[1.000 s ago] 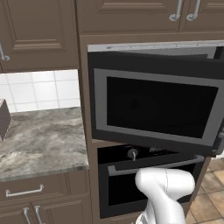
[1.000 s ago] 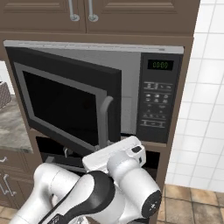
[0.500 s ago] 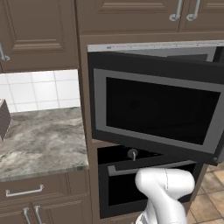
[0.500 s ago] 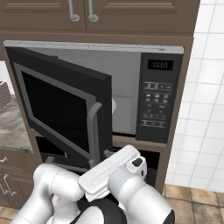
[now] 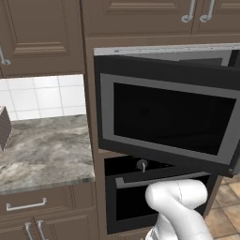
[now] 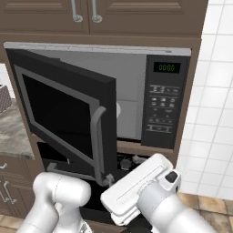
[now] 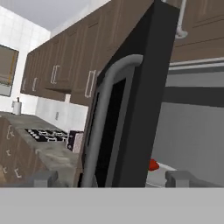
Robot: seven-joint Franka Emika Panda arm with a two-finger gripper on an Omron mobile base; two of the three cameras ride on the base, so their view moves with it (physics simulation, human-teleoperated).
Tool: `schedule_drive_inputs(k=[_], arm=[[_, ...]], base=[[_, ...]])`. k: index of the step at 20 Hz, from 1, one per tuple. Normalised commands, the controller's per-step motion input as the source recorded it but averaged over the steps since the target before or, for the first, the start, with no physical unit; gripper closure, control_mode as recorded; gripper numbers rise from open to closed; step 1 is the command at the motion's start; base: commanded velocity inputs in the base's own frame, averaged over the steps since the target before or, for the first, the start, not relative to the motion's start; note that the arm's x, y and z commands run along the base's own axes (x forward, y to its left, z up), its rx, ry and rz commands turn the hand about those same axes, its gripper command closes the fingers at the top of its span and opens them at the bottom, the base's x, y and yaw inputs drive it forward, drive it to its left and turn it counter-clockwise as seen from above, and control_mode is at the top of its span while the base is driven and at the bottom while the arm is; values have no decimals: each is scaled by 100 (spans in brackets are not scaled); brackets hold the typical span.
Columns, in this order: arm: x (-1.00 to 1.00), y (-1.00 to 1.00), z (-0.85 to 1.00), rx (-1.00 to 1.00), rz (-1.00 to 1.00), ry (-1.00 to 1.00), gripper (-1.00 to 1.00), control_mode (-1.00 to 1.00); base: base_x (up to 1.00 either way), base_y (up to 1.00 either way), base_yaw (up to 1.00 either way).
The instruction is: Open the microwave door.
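Right base view has the microwave door [image 6: 63,113] swung well out from the microwave [image 6: 136,98], hinged on its left side, free edge aimed toward the camera, its grey bar handle [image 6: 97,143] standing vertical. Gripper [image 7: 111,178] tips sit apart, straddling the door's lower edge below the handle. Inside the grey cavity, something small and red [image 7: 152,165] peeks past the door, mostly hidden

Oven [image 5: 154,197] below; marble counter [image 5: 42,154] left.
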Motion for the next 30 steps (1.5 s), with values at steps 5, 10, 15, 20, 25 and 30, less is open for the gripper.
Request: schedule_drive_inputs(k=[5, 10, 15, 20, 25, 30], arm=[[92, 12, -8, -1, 6, 0, -100, -100], [57, 18, -22, -15, 0, -8, -100, -100], [21, 0, -20, -22, 0, -27, -100, -100], [30, -10, -6, -17, 0, -23, -100, -100], [43, -30, 0, -9, 2, -13, -100, -100], [44, -6, -1, -7, 10, -6, -100, -100]], base=[[0, 0, 0], [0, 0, 0], [0, 0, 0], [0, 0, 0], [0, 0, 0], [0, 0, 0]])
